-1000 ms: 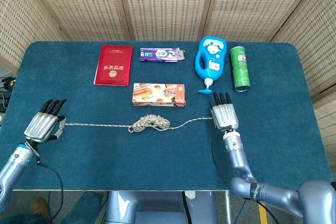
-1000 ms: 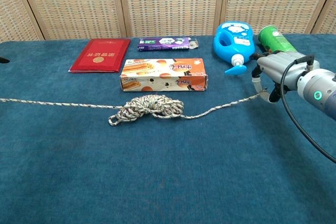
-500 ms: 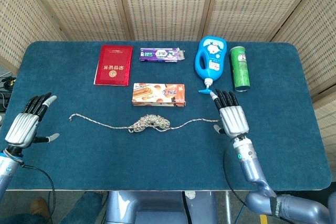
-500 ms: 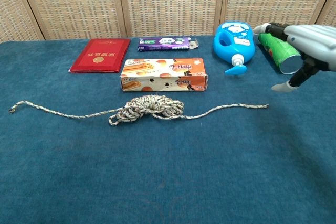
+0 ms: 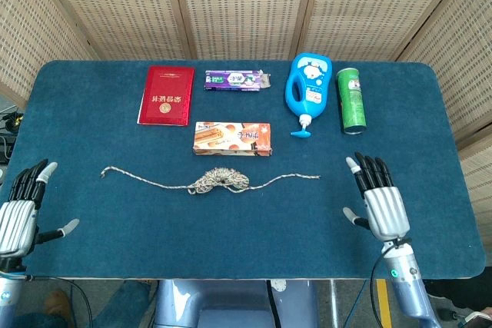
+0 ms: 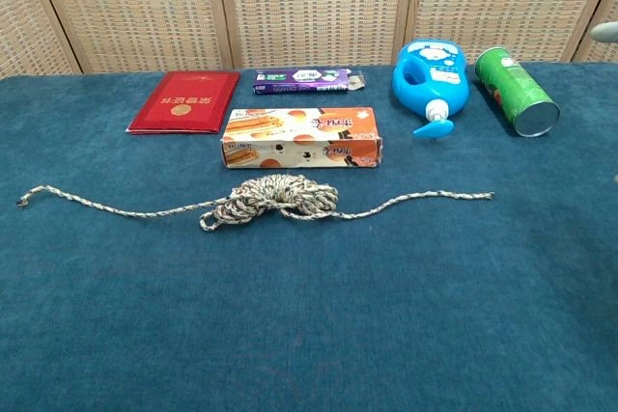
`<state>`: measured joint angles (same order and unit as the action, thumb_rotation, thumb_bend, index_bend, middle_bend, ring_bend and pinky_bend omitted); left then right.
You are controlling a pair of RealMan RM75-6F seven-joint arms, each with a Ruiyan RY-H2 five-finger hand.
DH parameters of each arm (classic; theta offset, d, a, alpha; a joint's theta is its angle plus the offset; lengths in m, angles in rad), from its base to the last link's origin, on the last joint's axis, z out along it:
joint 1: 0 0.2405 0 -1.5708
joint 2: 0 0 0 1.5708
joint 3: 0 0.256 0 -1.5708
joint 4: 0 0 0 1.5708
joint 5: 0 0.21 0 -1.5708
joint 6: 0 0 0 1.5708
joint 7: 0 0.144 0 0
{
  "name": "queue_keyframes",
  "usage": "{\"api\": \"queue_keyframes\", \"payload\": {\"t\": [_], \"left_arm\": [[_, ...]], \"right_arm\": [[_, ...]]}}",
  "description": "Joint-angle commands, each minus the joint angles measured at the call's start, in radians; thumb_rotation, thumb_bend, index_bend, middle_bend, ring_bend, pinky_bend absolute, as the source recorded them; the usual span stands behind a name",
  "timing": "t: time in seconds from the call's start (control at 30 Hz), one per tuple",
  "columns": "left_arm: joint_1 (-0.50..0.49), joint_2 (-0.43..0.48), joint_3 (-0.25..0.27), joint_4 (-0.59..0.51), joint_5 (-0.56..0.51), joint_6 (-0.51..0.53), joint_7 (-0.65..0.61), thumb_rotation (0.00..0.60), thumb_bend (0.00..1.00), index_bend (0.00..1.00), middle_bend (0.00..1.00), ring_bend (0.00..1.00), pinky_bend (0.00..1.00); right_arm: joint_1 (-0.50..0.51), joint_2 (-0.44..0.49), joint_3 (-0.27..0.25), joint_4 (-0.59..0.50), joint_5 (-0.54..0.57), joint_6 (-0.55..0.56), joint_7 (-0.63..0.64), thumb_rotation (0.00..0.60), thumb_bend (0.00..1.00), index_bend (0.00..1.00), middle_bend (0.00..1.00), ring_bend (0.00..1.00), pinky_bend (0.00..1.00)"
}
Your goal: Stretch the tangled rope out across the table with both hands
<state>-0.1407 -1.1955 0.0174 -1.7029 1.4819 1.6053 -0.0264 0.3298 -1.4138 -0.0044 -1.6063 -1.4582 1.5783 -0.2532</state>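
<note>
Deep blue felt-like cloth covers the table (image 5: pixel 231 236), backed by woven wicker screens (image 5: pixel 246 5). No label or cover writing is sharp enough to read. Largest on the cloth is the flat red booklet (image 5: pixel 165 94) with a gold emblem and gold characters, then the blue jug-shaped plastic bottle (image 5: pixel 307 91) with a cartoon face, the orange biscuit box (image 5: pixel 232 137), the green cylindrical can (image 5: pixel 351 98) lying on its side, and the slim purple packet (image 5: pixel 237 79).

The speckled braided rope (image 5: pixel 219 180) lies mid-table in front of the box, a tangled knot at its centre with a thin tail running out to either side. Half a second ago both hands hovered beside its ends; now they have pulled back toward the near edge. The left hand (image 5: pixel 19 215) and right hand (image 5: pixel 380 204) hold nothing, fingers spread, well apart from the rope.
</note>
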Motion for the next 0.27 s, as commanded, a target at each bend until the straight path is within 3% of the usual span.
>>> {"api": "queue_keyframes", "payload": {"t": [0.03,0.27], "left_arm": [[0.021,-0.030,0.007,0.000,0.013,0.015,0.015,0.600,0.00,0.00,0.00,0.00,0.00],[0.026,-0.048,0.002,0.022,0.049,0.010,0.035,0.600,0.00,0.00,0.00,0.00,0.00]], "right_arm": [[-0.054,-0.019,-0.029,0.017,-0.045,0.051,-0.001,0.600,0.00,0.00,0.00,0.00,0.00],[-0.087,-0.037,-0.022,0.049,-0.083,0.065,0.027,0.600,0.00,0.00,0.00,0.00,0.00]]}}
